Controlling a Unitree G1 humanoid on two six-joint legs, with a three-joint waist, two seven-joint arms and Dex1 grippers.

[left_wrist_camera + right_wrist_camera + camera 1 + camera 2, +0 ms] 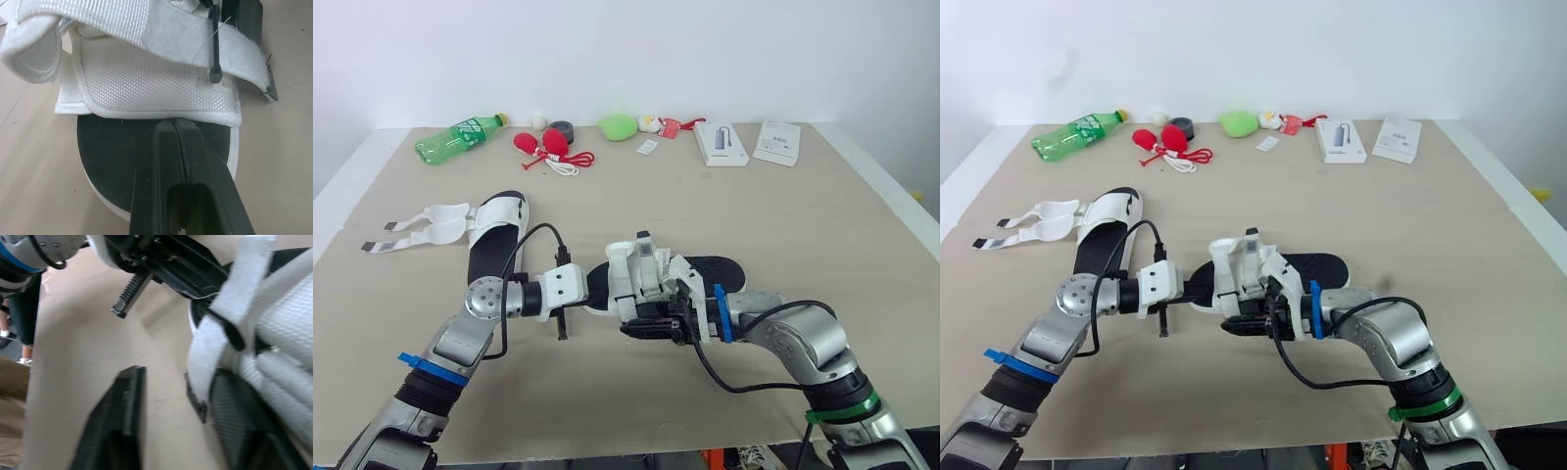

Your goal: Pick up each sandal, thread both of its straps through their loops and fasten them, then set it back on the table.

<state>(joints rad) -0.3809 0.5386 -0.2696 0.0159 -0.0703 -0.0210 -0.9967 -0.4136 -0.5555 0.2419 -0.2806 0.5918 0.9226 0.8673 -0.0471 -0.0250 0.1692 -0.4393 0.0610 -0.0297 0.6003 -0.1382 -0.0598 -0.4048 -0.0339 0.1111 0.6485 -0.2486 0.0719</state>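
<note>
The sandal [651, 279] being worked on is found at the centre of the frame. Its long axis is laid across the picture from left to right, with white straps bunched over its left half and bare black sole toward the right. The left gripper [174, 128] is met at the left end, pointed along that axis; its fingers are pressed together, tips at the hem of the white strap panel. Whether the hem is pinched cannot be told. The right gripper [646, 326] is set against the lower edge, fingers held apart, one standing clear over bare table [803, 215], the other in plain view against the strap and mesh. Whether the sandal is lifted or resting, and whether any strap is threaded, cannot be made out. The second sandal [494, 240] is seen at left, straps spread open.
</note>
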